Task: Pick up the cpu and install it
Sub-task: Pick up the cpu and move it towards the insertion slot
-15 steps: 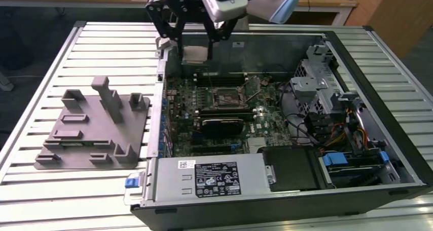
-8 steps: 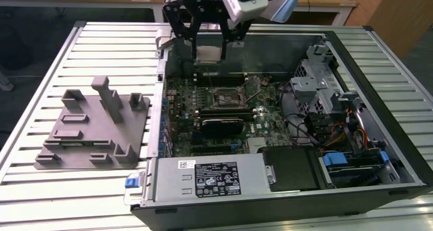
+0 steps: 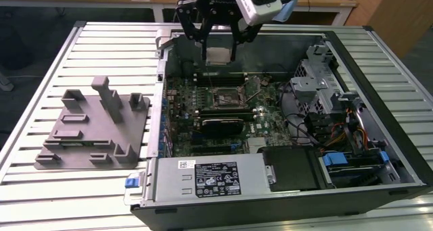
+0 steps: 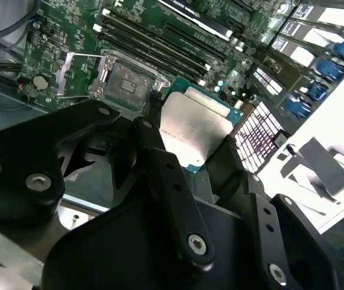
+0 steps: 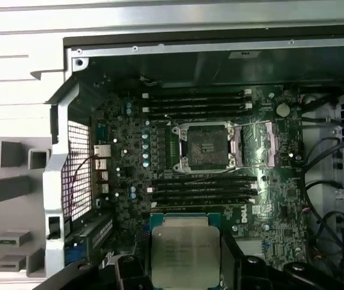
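Observation:
The cpu [image 3: 218, 55], a flat square chip with a silver top and a thin green rim, hangs in the air above the back of the open computer case. My gripper [image 3: 218, 54] is shut on it, its black fingers [image 3: 202, 47] pressing two opposite edges. Both wrist views show the cpu [image 5: 185, 251] [image 4: 194, 128] held between the dark finger links [image 4: 160, 151]. The motherboard socket [image 3: 224, 95] [image 5: 207, 147] [image 4: 122, 81] lies below with its metal frame swung open and its contact field bare. The cpu is well above the socket, nearer the case's back wall.
The green motherboard [image 3: 260, 122] fills the case floor, with memory slots [image 5: 199, 103] on both sides of the socket. Drive cages and cables [image 3: 338, 119] stand at the exterior view's right. A grey plastic tray with upright pegs [image 3: 91, 127] sits on the slatted table at the left.

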Controlling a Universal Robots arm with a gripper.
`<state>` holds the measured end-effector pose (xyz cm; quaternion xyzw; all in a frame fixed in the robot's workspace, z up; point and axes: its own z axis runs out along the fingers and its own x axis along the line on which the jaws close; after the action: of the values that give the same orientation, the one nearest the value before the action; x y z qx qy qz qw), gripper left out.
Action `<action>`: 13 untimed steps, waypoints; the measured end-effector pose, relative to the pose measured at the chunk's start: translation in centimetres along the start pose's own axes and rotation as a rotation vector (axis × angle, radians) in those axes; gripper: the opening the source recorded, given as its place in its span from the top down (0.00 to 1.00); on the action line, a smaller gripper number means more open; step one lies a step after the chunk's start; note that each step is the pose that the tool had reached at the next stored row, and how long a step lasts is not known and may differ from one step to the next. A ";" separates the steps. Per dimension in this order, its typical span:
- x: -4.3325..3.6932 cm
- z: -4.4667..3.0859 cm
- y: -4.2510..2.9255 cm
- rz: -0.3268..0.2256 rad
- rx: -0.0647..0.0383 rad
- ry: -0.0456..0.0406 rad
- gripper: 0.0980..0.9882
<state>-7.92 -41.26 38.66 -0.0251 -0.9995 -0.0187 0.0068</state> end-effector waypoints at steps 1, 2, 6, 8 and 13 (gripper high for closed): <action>-0.07 0.17 0.00 0.000 0.000 0.0002 0.50; -0.12 0.36 0.00 0.000 0.000 0.0002 0.50; -0.32 1.08 -0.02 0.000 0.000 0.0002 0.50; -0.40 1.44 -0.03 0.000 0.000 0.0002 0.50; -0.44 2.35 -0.06 0.000 0.000 0.0002 0.50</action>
<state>-7.52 -41.25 36.30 -0.0251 -0.9995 -0.0186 0.0069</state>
